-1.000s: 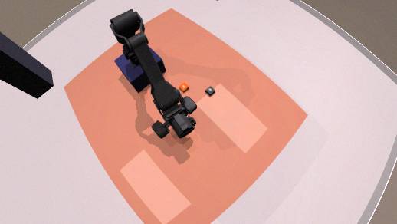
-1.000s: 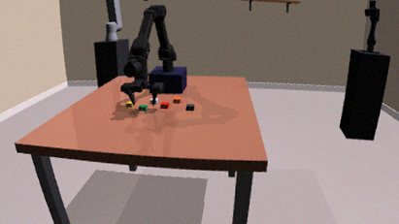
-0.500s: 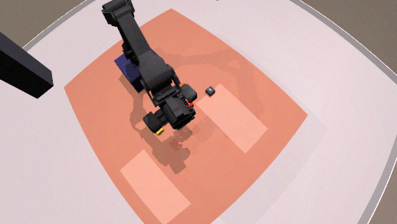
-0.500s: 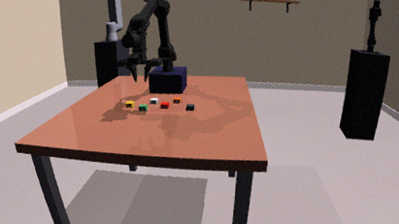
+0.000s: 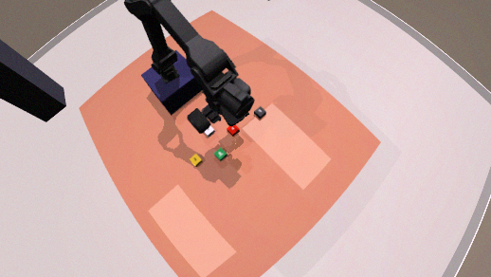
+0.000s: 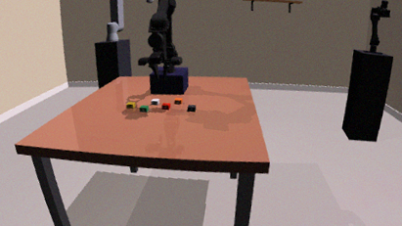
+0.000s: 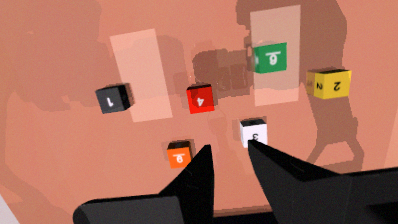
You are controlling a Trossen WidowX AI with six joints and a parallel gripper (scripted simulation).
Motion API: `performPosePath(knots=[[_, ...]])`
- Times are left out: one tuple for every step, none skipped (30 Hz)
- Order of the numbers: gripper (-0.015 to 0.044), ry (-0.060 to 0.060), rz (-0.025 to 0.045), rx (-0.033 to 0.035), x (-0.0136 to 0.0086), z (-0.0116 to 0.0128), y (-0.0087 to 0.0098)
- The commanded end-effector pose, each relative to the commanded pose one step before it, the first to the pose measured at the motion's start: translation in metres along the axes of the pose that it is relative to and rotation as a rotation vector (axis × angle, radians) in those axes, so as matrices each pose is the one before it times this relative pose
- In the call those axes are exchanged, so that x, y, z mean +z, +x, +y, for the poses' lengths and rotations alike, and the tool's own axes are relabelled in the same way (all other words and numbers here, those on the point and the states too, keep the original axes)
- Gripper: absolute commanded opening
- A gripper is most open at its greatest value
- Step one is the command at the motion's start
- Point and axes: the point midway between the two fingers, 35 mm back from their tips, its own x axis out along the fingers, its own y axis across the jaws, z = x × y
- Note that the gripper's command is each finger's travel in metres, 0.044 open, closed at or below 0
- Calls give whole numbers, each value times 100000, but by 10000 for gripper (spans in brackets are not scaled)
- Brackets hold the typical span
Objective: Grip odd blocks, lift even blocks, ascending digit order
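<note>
My gripper (image 7: 229,148) is partly open with nothing between its fingers, above the table; in the wrist view its right fingertip overlaps the near edge of the white block 3 (image 7: 254,134) (image 5: 209,131) (image 6: 155,102). The black block 1 (image 7: 111,99) (image 5: 260,112) (image 6: 192,108), yellow block 2 (image 7: 336,85) (image 5: 195,160) (image 6: 131,106) and red block 4 (image 7: 200,100) (image 5: 232,129) (image 6: 166,106) rest on the table. The green block (image 7: 271,58) (image 5: 220,154) (image 6: 144,109) appears to show an underlined 9. The orange block (image 7: 179,155) (image 6: 178,101) appears to show an underlined 6; the arm hides it in the top view.
The arm's dark blue base box (image 5: 178,97) (image 6: 169,83) stands at the back of the table (image 5: 265,228) (image 6: 105,134). The orange block is just left of the left fingertip in the wrist view. Two pale rectangles (image 5: 289,147) (image 5: 191,232) show on the tabletop.
</note>
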Motion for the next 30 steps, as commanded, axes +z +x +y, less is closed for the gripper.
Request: performPosePath(knots=[[120,-131,-199,4,-4258,3552,-3],[120,12,104,129,-1439,925,138],[120,10,82,106,-1215,672,147],[120,6,47,63,-735,361,102],[120,2,15,21,-246,113,36],[120,0,0,0,0,0,0],[120,0,0,0,0,0,0],[146,0,-4,2,58,21,354],[173,0,-7,4,141,51,1058],[199,0,0,2,128,47,1744],[225,0,19,-5,-21,-7,2053],[251,0,31,-10,-157,-57,1657],[278,0,25,-8,-153,-56,967],[304,0,9,-3,-60,-22,318],[330,0,0,0,0,0,0],[356,0,0,0,0,0,0],[382,0,0,0,0,0,0],[400,0,0,0,2,1,26],[400,0,0,0,5,2,79],[400,0,1,0,8,3,131],[400,0,1,0,9,3,162],[400,0,1,0,8,3,162],[400,0,1,0,7,2,161],[400,0,1,0,5,2,161],[400,0,2,0,4,2,161],[400,0,2,0,3,1,161],[400,0,2,-1,2,1,160],[400,0,2,-1,1,0,160],[400,0,2,-1,0,0,160],[400,0,2,-1,-2,-1,160]])
